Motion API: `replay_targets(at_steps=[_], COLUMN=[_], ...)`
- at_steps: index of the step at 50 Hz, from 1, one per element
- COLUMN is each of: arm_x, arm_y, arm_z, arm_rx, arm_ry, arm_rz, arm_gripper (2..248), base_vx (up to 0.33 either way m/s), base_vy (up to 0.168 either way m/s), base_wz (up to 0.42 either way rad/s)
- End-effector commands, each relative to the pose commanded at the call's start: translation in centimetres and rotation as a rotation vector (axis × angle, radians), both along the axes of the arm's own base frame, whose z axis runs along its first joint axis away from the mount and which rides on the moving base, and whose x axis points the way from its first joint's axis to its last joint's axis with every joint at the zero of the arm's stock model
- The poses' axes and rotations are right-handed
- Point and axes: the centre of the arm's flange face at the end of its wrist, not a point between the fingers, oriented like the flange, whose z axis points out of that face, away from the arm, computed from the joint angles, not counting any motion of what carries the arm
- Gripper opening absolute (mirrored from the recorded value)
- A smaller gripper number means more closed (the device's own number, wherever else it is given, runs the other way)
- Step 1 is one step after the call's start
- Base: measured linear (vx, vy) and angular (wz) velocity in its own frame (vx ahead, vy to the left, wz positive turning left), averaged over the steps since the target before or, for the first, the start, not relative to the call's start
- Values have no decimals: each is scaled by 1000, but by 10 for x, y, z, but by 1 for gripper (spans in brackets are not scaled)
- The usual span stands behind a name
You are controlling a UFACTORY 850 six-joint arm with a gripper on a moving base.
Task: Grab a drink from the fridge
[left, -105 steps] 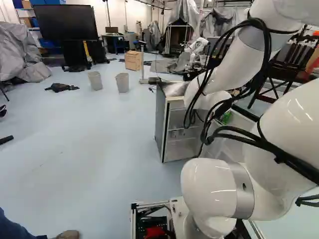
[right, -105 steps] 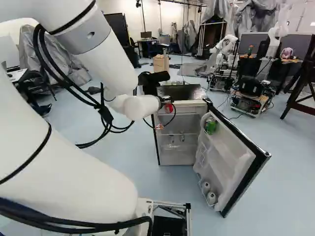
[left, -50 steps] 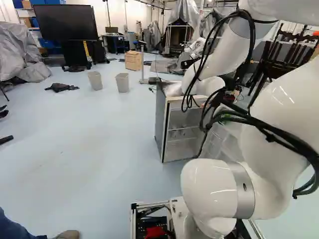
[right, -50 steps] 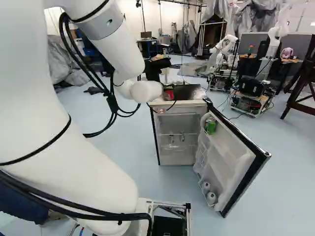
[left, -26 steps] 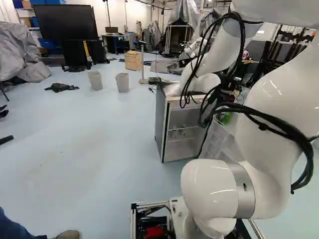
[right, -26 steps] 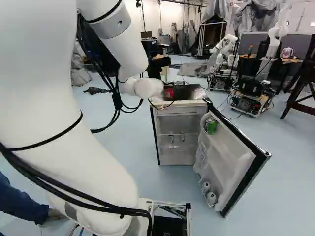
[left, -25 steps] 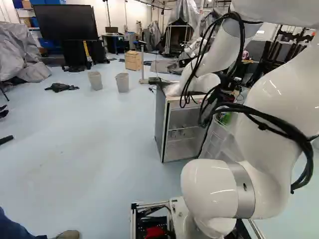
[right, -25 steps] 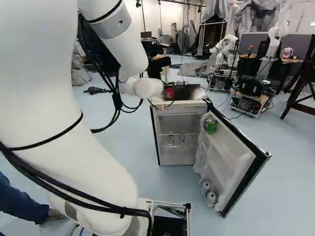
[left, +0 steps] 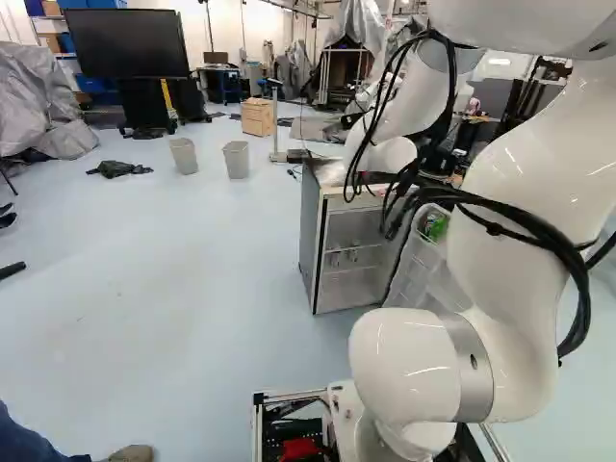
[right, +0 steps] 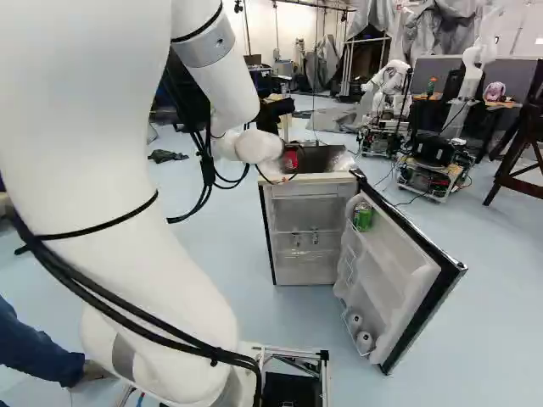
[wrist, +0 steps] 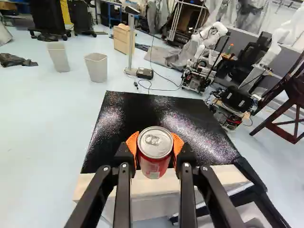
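Note:
In the right base view my gripper [right: 292, 152] is partly hidden behind the arm's wrist, near the fridge's [right: 312, 178] top front edge. The wrist view shows the gripper [wrist: 155, 148] shut on a red can [wrist: 154, 161], orange pads pressing both sides and its silver lid facing the camera. Behind the can lies the black fridge top [wrist: 142, 107]. The fridge door [right: 409, 263] stands wide open, with a green can [right: 363, 218] in its upper rack and two pale round items [right: 360, 332] low down. Small items [right: 305, 239] stand on the inner shelf.
Beyond the fridge are two grey bins [wrist: 97, 67], a cardboard box [wrist: 123, 39] and a stand with a cable. Another robot [right: 424, 161] stands farther right, near a dark wooden chair [right: 519, 153]. A person's leg [right: 38, 348] shows close beside the base.
The arm has swung and drawn back, carrying the red can mostly level and slightly upward, near the fridge's top front edge. The grip has stayed shut. The base and fridge have not moved.

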Motion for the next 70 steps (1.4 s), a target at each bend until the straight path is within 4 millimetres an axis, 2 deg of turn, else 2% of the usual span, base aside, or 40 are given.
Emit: replay_targets(at_steps=[18, 48, 70], arm_x=[16, 17, 17], arm_y=[1, 1, 1], arm_z=[-4, -7, -7], arm_rx=[4, 10, 180], arm_ry=[41, 75, 52], arm_rz=[7, 5, -70], arm_gripper=[95, 95, 95], base_vx=[0, 0, 0], base_vy=[0, 0, 0], base_wz=[0, 0, 0])
